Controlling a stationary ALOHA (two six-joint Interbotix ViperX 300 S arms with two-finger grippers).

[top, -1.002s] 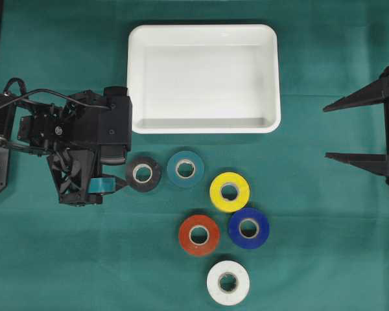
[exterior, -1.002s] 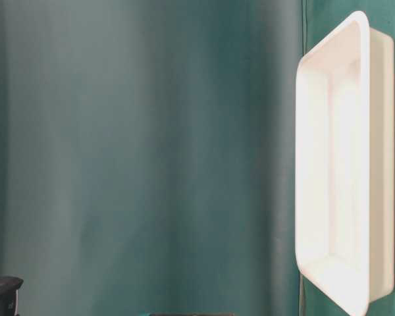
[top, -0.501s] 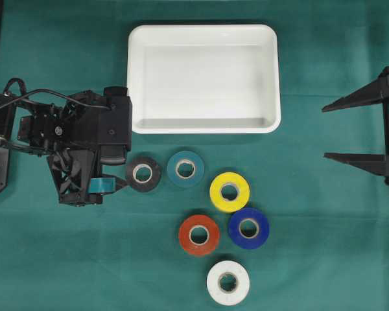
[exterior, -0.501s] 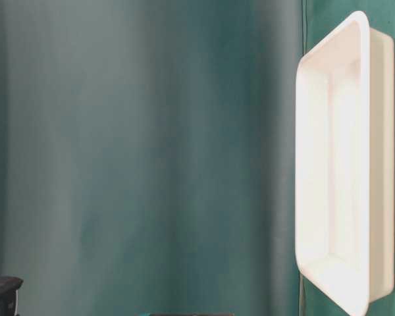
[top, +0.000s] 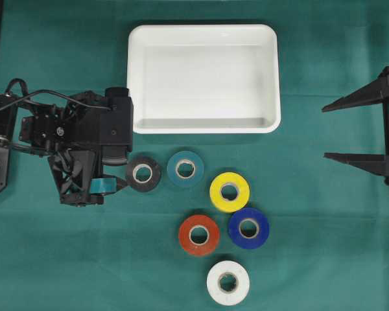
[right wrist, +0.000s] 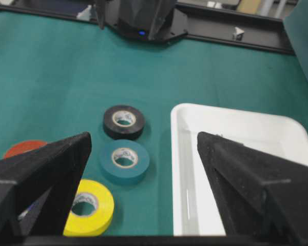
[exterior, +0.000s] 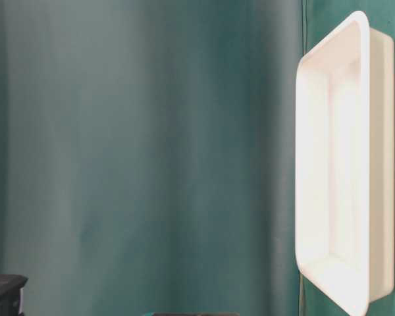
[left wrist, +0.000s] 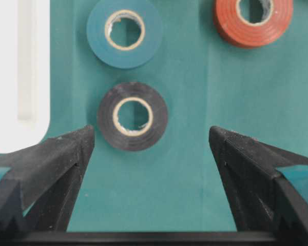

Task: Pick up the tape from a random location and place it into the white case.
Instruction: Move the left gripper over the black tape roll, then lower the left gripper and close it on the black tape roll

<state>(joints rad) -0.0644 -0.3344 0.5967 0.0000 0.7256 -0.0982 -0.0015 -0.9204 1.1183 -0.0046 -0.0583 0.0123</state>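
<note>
Overhead, no writing is legible. A green cloth covers the worktop (top: 45,259). The shallow white plastic case (top: 203,35) sits by the far edge, empty. Below it lie six tape rolls, the black roll (top: 143,173) nearest the left end effector (top: 120,170). The right end effector (top: 330,131) waits, spread, at the right edge. Nothing has shifted since earlier.

At table level, cloth, case and a bit of the robot show.

The left wrist view shows jaws spread, the black roll between and beyond their tips, untouched.

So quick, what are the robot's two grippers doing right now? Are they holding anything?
Left gripper: open, holding nothing, the black tape lies just ahead of it.
Right gripper: open, holding nothing.
</note>
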